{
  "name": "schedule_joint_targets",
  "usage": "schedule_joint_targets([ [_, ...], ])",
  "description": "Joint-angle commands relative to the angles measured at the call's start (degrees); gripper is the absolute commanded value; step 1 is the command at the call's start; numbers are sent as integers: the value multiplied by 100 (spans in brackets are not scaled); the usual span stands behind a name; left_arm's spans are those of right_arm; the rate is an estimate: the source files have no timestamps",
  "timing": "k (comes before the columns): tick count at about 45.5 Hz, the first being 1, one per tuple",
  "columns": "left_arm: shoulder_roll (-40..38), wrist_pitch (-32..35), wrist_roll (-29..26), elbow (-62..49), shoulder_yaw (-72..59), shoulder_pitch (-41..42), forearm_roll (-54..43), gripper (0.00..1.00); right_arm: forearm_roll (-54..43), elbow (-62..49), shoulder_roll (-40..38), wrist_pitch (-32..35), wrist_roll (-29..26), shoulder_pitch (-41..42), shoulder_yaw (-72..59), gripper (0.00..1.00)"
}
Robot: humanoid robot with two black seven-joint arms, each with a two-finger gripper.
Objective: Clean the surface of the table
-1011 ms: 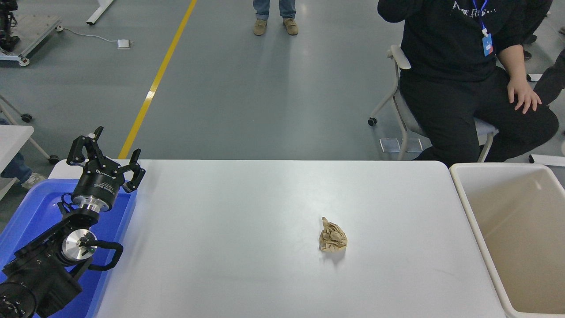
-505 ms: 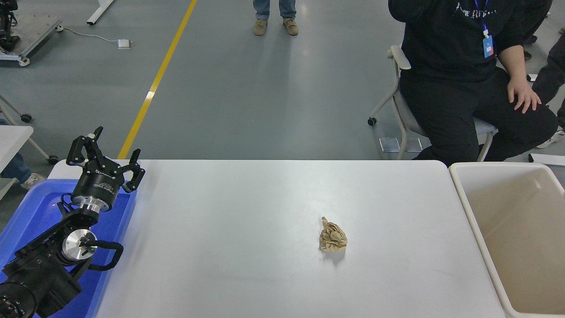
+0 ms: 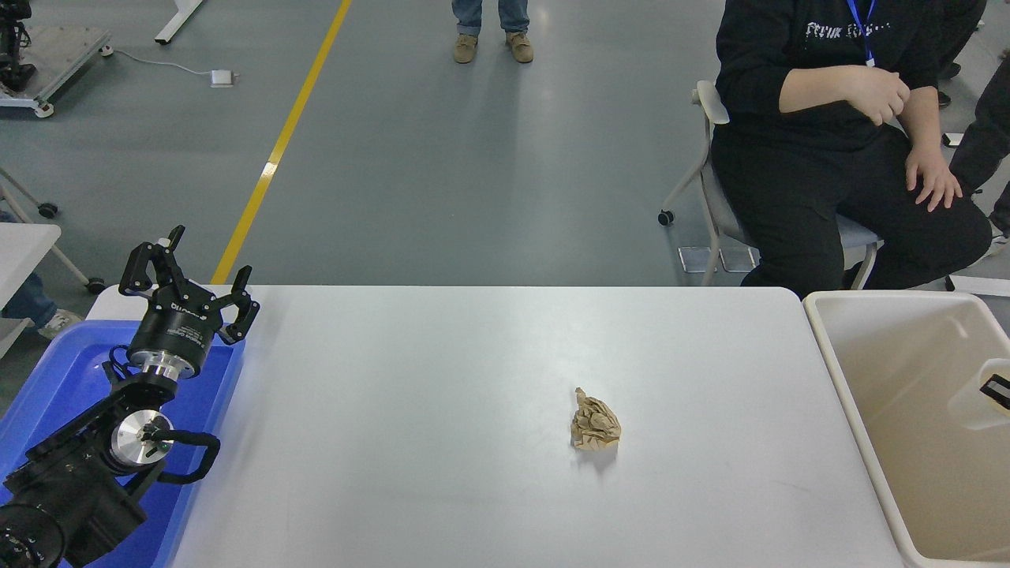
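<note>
Meanwhile: crumpled paper ball [image 3: 596, 420] on the worktop [image 3: 442, 379], at three o'clock from the left gripper [image 3: 188, 285], parked open and empty; right gripper barely visible, state unclear; ball likely nearer right arm.

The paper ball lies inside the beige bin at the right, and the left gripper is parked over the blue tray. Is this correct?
Not quite. The head view shows the paper ball on the table, left of the beige bin. The left gripper is over the blue tray, as you say.
</note>
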Motion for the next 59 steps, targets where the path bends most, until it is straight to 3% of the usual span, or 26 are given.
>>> schedule_joint_targets([
  [1,-4,1,0,0,0,0,0,100,59,12,175,-53,-11,-115,43,0],
  [48,-4,1,0,0,0,0,0,100,59,-6,510,-615,-151,-124,52,0],
  [59,-4,1,0,0,0,0,0,100,68,12,510,-1028,-143,-115,52,32],
])
